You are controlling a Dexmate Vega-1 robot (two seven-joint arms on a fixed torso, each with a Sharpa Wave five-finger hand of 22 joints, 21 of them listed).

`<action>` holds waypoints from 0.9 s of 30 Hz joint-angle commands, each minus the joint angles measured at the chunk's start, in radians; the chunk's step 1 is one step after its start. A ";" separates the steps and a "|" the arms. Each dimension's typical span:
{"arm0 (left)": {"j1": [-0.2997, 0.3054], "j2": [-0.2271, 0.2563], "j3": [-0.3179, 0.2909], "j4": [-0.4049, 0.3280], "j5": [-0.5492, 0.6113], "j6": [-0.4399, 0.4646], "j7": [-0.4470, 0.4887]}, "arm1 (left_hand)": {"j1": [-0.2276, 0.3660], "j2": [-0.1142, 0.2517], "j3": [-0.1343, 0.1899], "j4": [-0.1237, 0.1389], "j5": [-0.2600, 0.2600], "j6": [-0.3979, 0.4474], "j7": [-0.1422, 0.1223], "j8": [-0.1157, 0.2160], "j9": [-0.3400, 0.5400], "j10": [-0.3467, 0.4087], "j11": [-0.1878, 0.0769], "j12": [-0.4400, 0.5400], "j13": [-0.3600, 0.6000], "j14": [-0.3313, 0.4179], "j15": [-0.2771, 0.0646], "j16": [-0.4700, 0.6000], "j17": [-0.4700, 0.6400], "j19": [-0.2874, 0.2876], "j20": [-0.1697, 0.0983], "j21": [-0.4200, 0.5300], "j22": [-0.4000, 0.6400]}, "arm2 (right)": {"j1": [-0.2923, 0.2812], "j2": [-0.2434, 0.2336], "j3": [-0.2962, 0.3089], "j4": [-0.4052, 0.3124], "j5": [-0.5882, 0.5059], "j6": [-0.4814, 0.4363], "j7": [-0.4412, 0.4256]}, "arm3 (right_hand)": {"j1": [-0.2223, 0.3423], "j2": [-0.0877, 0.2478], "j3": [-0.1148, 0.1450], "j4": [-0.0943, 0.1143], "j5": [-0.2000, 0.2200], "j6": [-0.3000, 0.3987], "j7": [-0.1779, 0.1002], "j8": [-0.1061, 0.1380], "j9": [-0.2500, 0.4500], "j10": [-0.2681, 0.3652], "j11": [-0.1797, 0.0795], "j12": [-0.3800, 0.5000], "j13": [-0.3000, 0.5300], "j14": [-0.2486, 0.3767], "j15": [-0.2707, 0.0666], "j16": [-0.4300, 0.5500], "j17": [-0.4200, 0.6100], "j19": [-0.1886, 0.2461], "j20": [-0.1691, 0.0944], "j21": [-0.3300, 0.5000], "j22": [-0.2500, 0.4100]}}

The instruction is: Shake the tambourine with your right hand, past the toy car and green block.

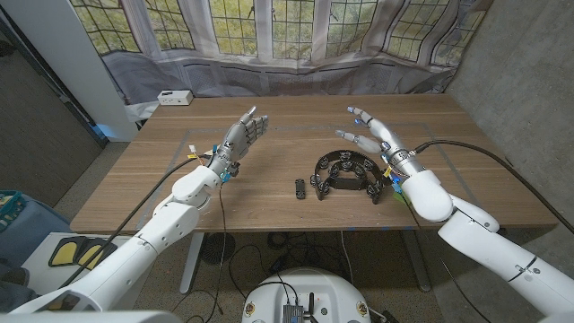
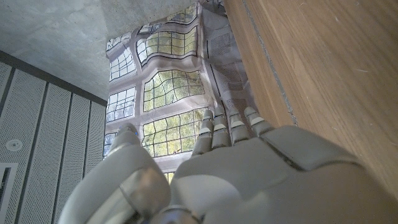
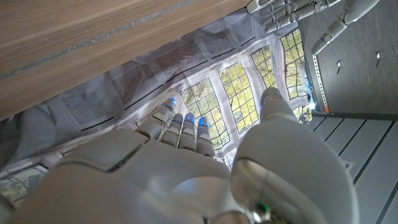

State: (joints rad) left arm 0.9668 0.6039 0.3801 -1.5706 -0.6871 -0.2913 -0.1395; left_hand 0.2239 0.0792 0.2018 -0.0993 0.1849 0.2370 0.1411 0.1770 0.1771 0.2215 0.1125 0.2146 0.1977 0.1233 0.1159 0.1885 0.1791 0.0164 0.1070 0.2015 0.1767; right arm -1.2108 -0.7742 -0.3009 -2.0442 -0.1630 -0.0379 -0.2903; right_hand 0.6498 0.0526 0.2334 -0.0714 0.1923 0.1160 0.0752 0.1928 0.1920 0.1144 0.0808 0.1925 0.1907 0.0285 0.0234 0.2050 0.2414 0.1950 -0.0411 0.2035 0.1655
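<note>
At a brown wooden table [image 1: 269, 202], the robot's white-and-grey left hand [image 1: 240, 139] stands raised at about nine o'clock from the table's middle, fingers apart and holding nothing. Near the centre lies a small dark toy car [image 1: 299, 187]; just beside it, toward three o'clock, rests the black round tambourine with metal jingles [image 1: 345, 173]. A small dark piece at the tambourine's near-left rim may be the block, though its colour cannot be told. The white right hand with blue fingertips [image 1: 381, 139] hovers at one o'clock from the tambourine, fingers released, clear of it. The grasp appears not yet begun; next, that hand likely must descend and close on the rim.
</note>
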 commanded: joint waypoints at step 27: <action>-0.001 0.014 -0.008 -0.024 0.013 0.005 0.025 | 0.006 0.003 0.004 -0.008 -0.002 0.006 -0.004 0.009 0.003 0.003 -0.001 -0.001 0.002 0.001 -0.004 0.000 0.001 -0.001 -0.006 0.000 0.003 | 0.201 0.212 -0.023 0.486 0.772 0.466 0.341 | -0.070 0.010 -0.019 0.026 -0.011 -0.009 -0.016 -0.004 -0.003 -0.008 0.001 0.000 0.000 -0.002 0.009 0.003 -0.006 0.007 0.005 -0.009 0.004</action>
State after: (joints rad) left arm 0.9760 0.6334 0.3648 -1.6145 -0.6768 -0.2845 -0.1208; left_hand 0.2239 0.0791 0.2052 -0.1027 0.1849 0.2375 0.1407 0.1817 0.1766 0.2215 0.1125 0.2147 0.1976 0.1232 0.1159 0.1885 0.1766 0.0127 0.1034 0.2015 0.1769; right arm -1.0681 -0.6047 -0.3113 -1.6848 0.4390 0.3718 -0.0731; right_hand 0.5926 0.0655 0.2154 -0.0535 0.1848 0.1154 0.0572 0.1919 0.1865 0.1141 0.0804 0.1924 0.1908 0.0285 0.0233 0.2050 0.2338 0.1949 -0.0411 0.1959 0.1655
